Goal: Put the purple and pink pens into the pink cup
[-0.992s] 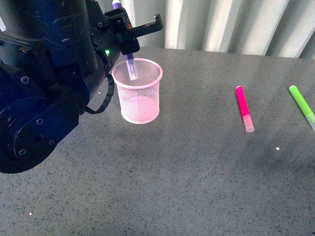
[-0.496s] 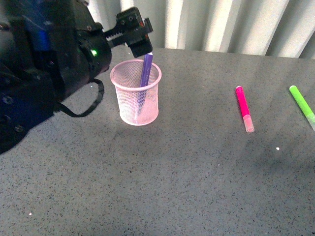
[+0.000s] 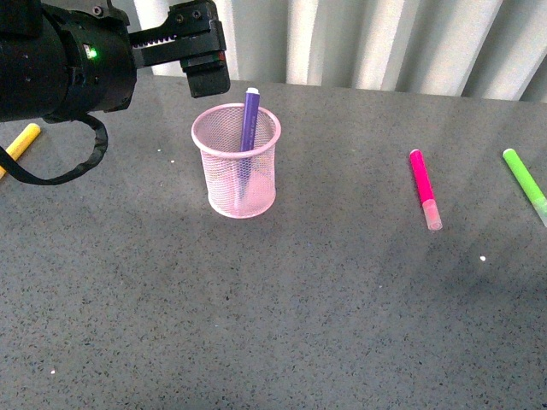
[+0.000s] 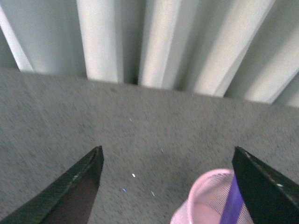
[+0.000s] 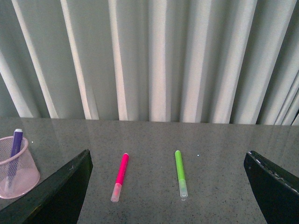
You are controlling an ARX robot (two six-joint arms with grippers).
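Even soft daylight, faint shadows, left wrist view blurred

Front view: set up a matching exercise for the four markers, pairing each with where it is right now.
Column one:
1. purple pen
2. pink pen
3. lime green marker
4. yellow marker

Column two:
A. lying at the far right edge of the view
B. cut off by the left edge of the view
C. standing in the pink cup, top end above the rim
D. lying flat on the table, between the cup and the rightmost marker

Pairs: 1-C, 2-D, 3-A, 4-B
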